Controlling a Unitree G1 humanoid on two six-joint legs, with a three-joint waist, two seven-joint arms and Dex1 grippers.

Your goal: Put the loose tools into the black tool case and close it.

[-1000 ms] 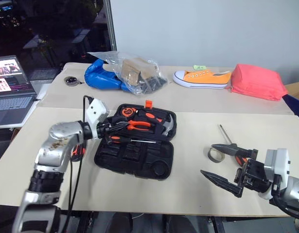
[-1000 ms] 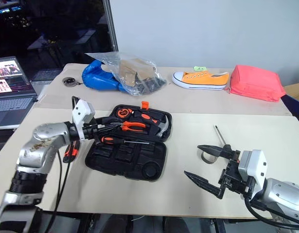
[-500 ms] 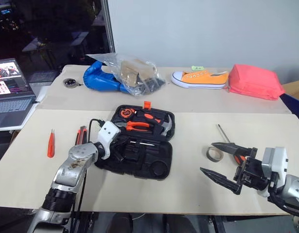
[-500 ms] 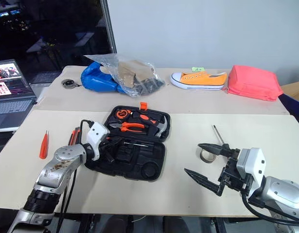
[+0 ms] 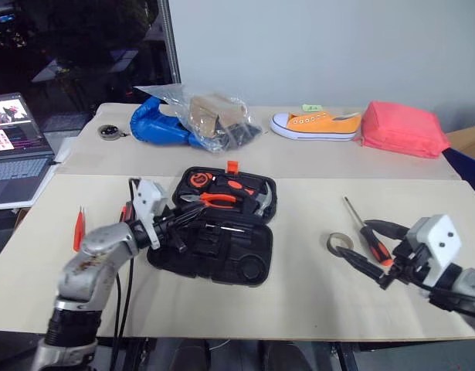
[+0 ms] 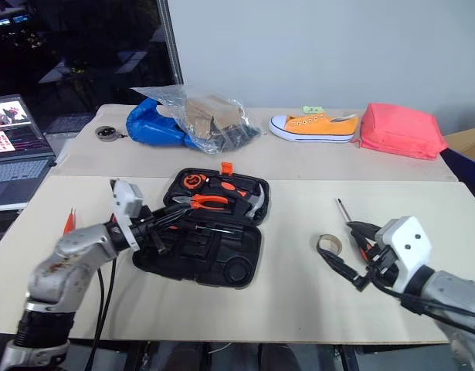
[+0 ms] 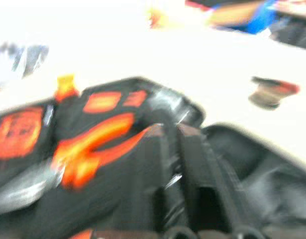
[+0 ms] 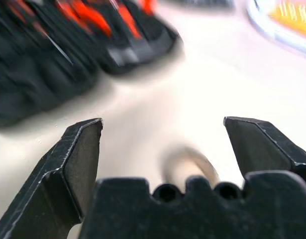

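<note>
Where head views blur — right hand (image 8: 162,149) fingers spread, tape roll (image 8: 187,167)

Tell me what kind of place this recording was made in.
Probably an indoor lab or test room: mixed practice items, an orange sneaker and an open tool case, on a plain table, with a laptop running alongside.
</note>
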